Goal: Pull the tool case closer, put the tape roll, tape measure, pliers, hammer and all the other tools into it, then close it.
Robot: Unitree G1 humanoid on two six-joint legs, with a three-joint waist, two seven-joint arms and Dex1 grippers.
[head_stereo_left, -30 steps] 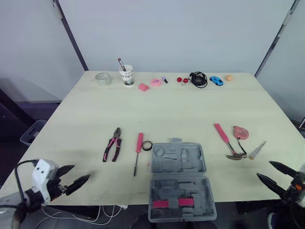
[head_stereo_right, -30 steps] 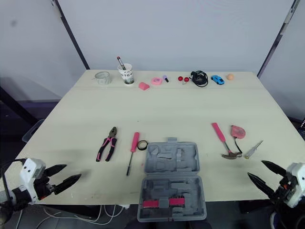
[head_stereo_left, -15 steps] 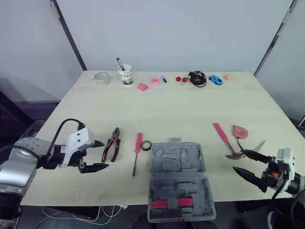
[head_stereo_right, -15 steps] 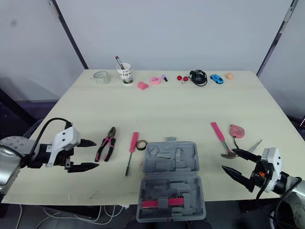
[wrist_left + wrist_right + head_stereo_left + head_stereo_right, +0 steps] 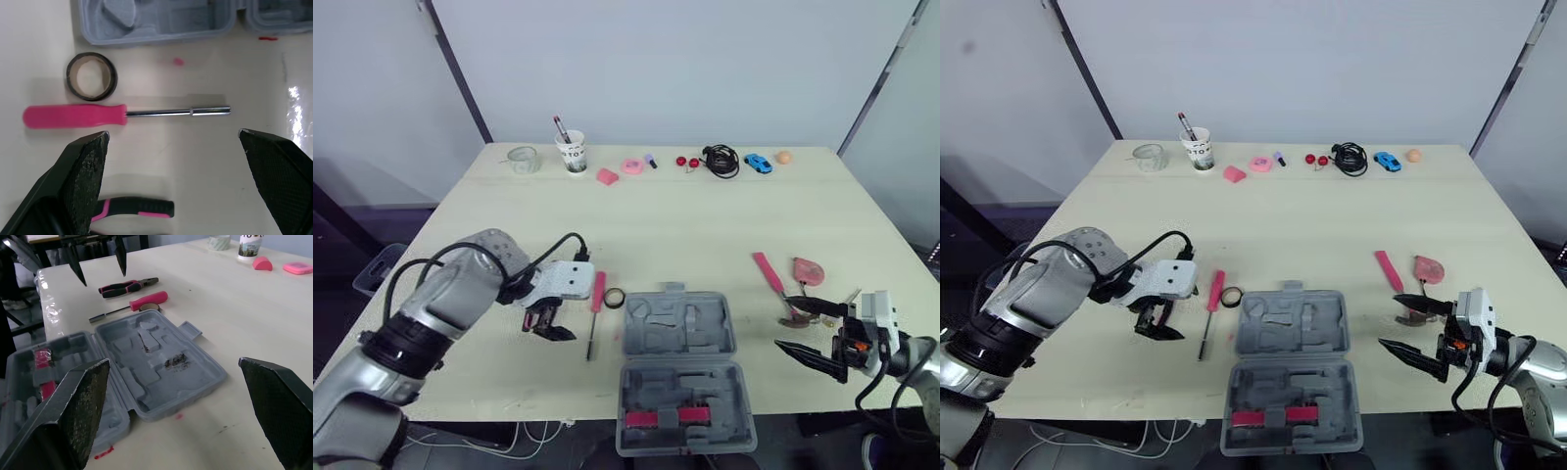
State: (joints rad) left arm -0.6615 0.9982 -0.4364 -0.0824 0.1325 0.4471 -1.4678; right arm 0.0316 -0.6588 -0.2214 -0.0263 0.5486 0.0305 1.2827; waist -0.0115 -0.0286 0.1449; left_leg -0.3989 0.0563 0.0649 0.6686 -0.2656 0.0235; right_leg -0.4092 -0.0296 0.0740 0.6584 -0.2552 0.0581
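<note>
The grey tool case (image 5: 680,367) lies open at the table's front edge, with pink bits in its near half. My left gripper (image 5: 551,323) hovers open over the pink-and-black pliers (image 5: 132,208), just left of the pink screwdriver (image 5: 598,294) and the black tape roll (image 5: 614,298). Right of the case my right gripper (image 5: 783,323) is open and points at it, its upper finger by the head of the pink-handled hammer (image 5: 767,271). The pink tape measure (image 5: 809,271) lies beside the hammer. The right wrist view shows the case (image 5: 146,367) and the pliers (image 5: 124,286) beyond it.
Along the far edge stand a glass (image 5: 523,160), a paper cup with a pen (image 5: 572,155), pink pieces (image 5: 632,167), a black cable (image 5: 721,162), a blue toy car (image 5: 757,164) and an orange ball (image 5: 783,157). Bare tabletop lies between them and the tools.
Both arms moved further in from the front corners of the table. The left gripper swung right to above the pliers; the right gripper moved in toward the hammer head and the case.
</note>
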